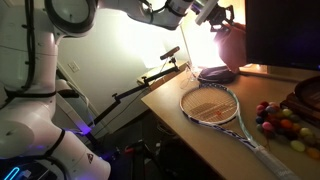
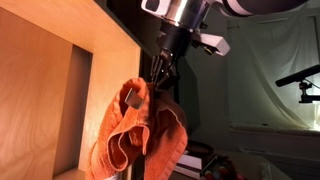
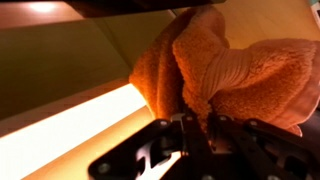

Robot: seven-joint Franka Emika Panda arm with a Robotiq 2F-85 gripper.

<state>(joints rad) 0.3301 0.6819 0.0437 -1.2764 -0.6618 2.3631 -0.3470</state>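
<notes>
An orange towel (image 2: 135,130) hangs bunched and crumpled from my gripper (image 2: 160,72), which is shut on its top edge and holds it in the air beside a wooden panel (image 2: 60,80). In the wrist view the towel (image 3: 230,70) fills the right half, pinched between the black fingers (image 3: 190,135). In an exterior view the gripper (image 1: 215,16) carries the towel (image 1: 224,40) high above the far end of the wooden table (image 1: 200,140).
A tennis racket (image 1: 215,105) lies on the table, with a dark soft bag or cap behind it. Several coloured balls (image 1: 280,122) and a wooden bowl (image 1: 305,100) sit at the right. A dark monitor (image 1: 285,30) stands at the back.
</notes>
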